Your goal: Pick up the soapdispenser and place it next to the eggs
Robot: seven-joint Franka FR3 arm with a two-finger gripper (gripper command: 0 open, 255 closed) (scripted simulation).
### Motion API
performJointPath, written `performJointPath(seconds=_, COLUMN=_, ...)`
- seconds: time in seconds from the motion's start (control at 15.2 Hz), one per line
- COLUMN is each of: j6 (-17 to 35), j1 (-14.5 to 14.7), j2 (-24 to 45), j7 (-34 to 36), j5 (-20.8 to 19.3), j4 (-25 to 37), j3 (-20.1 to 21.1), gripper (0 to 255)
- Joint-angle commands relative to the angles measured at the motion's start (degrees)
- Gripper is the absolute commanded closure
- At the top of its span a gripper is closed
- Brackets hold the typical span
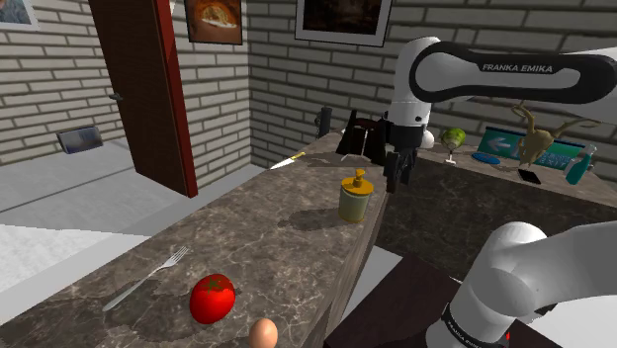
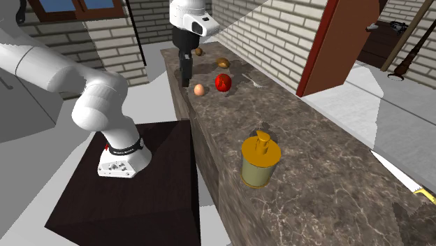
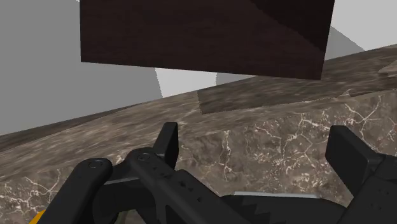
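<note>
Near the counter edge that faces the stand sits the dispenser, upright: a squat olive body under a golden pump, well apart from the egg and tomato at the other end. I judge it stiff and fairly light. Its smooth round sides could slip, and the pump looks too narrow to trust. I'd close across the body, below the shoulder, squeezing squarely so it doesn't tip.

My gripper hangs just beside it in the shoulder view, not touching it. My fingers stand apart with only marble between them; a yellow sliver off to one side looks like the dispenser. My arm arches over from the stand, forearm level, hand pointing down.
</note>
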Motion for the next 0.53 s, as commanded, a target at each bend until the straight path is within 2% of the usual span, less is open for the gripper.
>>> performJointPath(seconds=0.0, j6=0.0, j1=0.0, j2=0.0, j7=0.0, j5=0.0, j4=0.0, j3=0.0, gripper=0)
performJointPath(seconds=0.46, j6=11.7, j1=-2.5, j2=11.4, j7=-1.5, j5=-5.3, j4=2.0, j3=-1.3, gripper=0)
